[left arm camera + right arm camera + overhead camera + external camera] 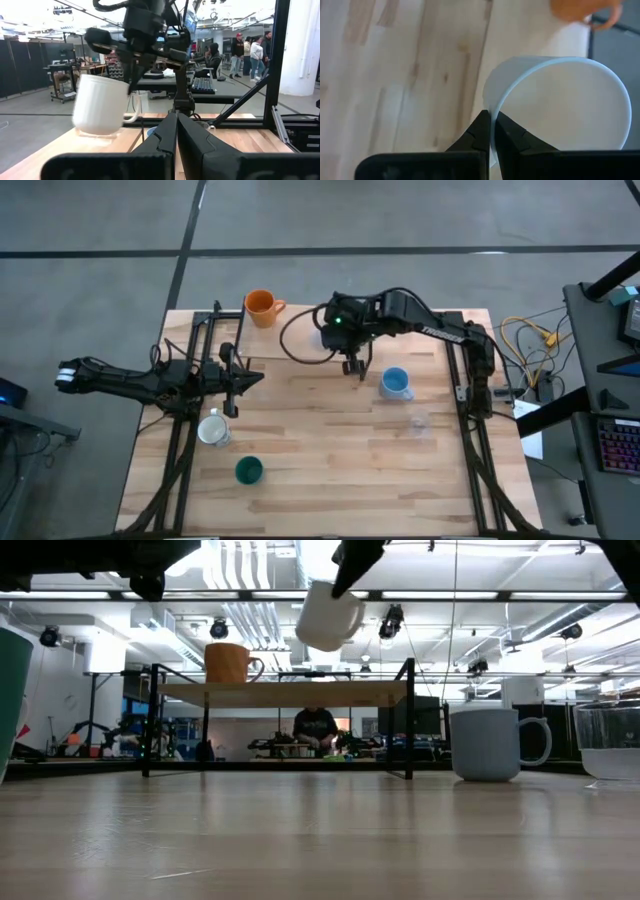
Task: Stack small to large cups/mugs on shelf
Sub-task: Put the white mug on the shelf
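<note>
My right gripper [491, 117] is shut on the plain white mug [328, 615] and holds it in the air above the shelf [300, 693]; the mug also shows in the left wrist view [100, 106]. The orange mug [262, 307] stands on the shelf's far left end. The light blue mug [395, 383], clear glass [420, 422], white mug with dark markings [213, 430] and dark green cup [248, 471] stand on the tabletop. My left gripper [176, 134] is shut and empty at the table's left. My right gripper pinches the white mug's wall at its rim [492, 106], one finger inside the mug and one outside. The fingers come from above, pointing down. The mug hangs below them, tilted and lifted clear of shelf and table, with its handle [133, 111] close beside the gripped spot.
The shelf's black legs [150, 720] stand on the far part of the table. A cable loop [295, 345] lies over the shelf by the right arm. People sit and stand in the room beyond the table [250, 50].
</note>
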